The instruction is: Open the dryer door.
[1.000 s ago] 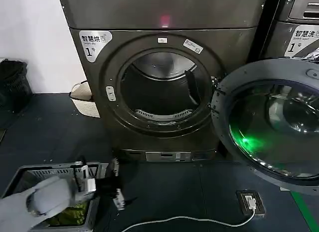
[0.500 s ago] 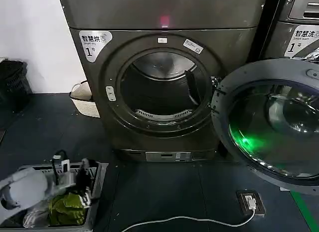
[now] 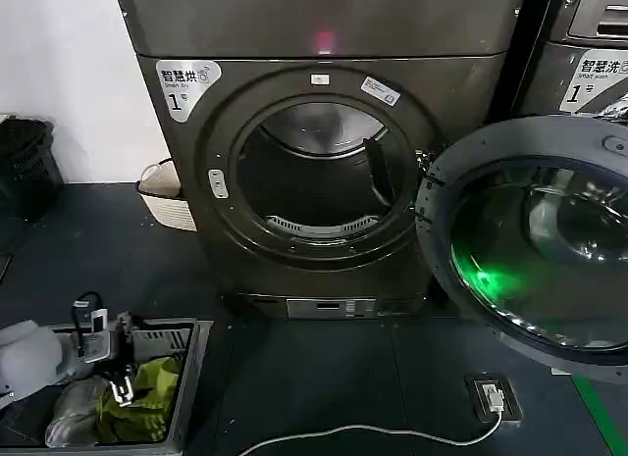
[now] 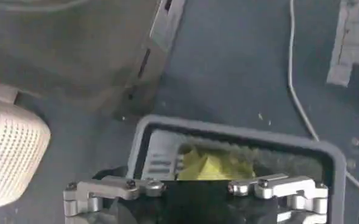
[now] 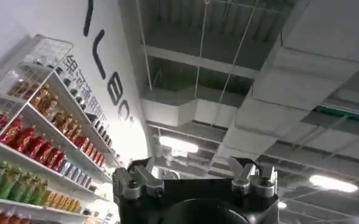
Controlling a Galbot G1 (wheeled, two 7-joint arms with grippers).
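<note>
We see the dryer (image 3: 324, 172) standing straight ahead of us, its round door (image 3: 535, 245) swung fully open to our right side, hanging clear of the opening so that the bare drum (image 3: 319, 177) shows behind the ring of the frame. A green glow reflects in the door's glass. Our left gripper (image 3: 118, 363) is low at our left, well apart from the dryer, hovering over a grey laundry basket (image 3: 191, 378) on the dark floor; its fingers (image 3: 123, 385) point down toward the yellow-green cloth (image 3: 147, 397) lying in the basket, and they hold nothing, though we cannot tell how wide they stand. In the left wrist view the basket's rim (image 4: 240, 137) and the same cloth (image 4: 213, 165) lie just beyond the gripper's body, with a white woven basket (image 4: 11, 152) off to one side near the dryer's base. Our right gripper (image 5: 194, 176) points upward toward a ceiling with ducts and lights, beside shelves of bottles (image 5: 27, 128); its fingers stand apart with nothing between them. A white cable (image 3: 373, 433) runs across the floor to a small box (image 3: 494, 397) below the open door.
</note>
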